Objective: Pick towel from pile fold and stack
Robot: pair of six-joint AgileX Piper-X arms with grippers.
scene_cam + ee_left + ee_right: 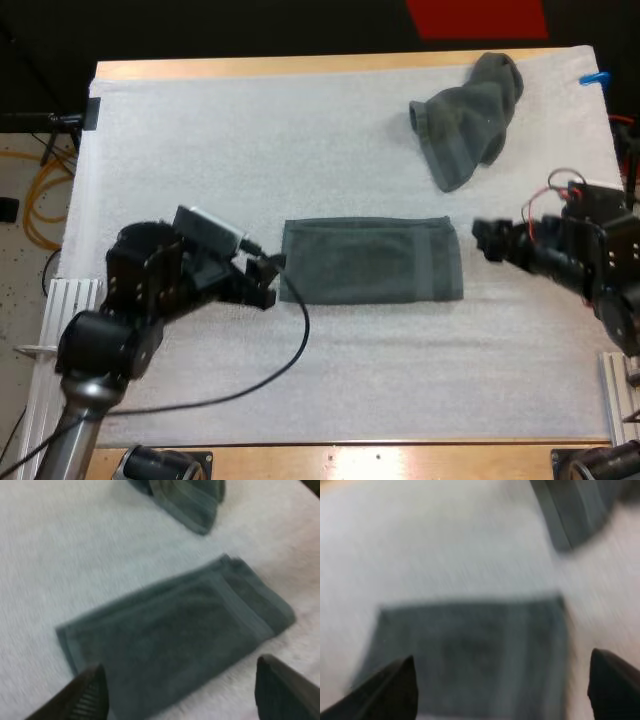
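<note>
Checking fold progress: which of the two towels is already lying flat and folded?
The folded towel at the middle of the mat, a neat flat rectangle; the crumpled towel lies bunched near the far right corner.

High view: even, diffuse overhead light. White mat (300, 150) is bright with no glare, and there's only a faint soft shadow at the crumpled towel (470, 115). Both wrist views are blurred: left mild, right heavily smeared, with the folded towel (470, 655) edges streaked.
</note>
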